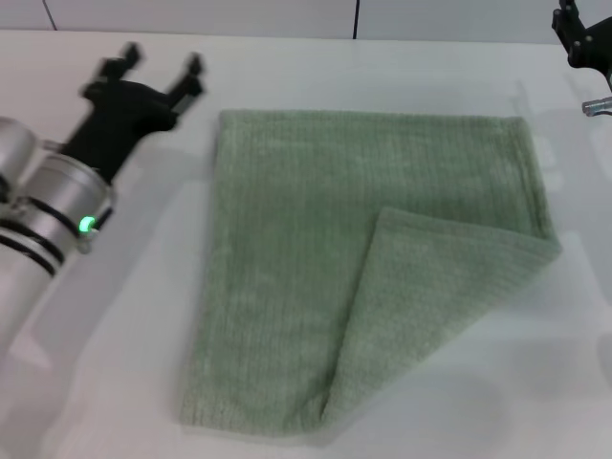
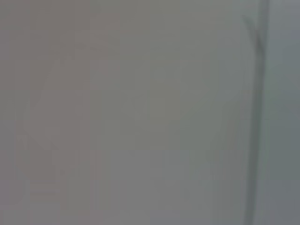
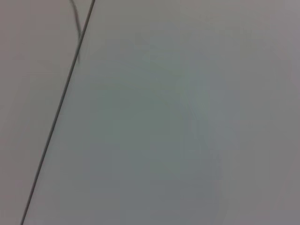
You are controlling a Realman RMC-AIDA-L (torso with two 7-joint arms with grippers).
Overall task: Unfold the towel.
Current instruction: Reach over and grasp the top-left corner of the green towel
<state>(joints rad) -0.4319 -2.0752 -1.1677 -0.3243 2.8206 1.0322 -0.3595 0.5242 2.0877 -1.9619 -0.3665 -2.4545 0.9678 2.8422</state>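
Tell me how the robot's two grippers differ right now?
The left gripper shows fully, fingers open, beside the towel's far left corner; the right gripper is mostly cut off at the picture's top right edge, farther from the towel. Both are black, off the cloth and holding nothing.

The towel (image 1: 316, 258) lies flat on the tabletop (image 1: 115, 382), about the middle of the head view; its near right corner is folded back over it toward the centre; the left pincer (image 1: 161, 65) hangs over the tabletop just left of the towel's far left corner, apart from it; the right pincer (image 1: 579, 36) sits at the far right, beyond the far right corner.
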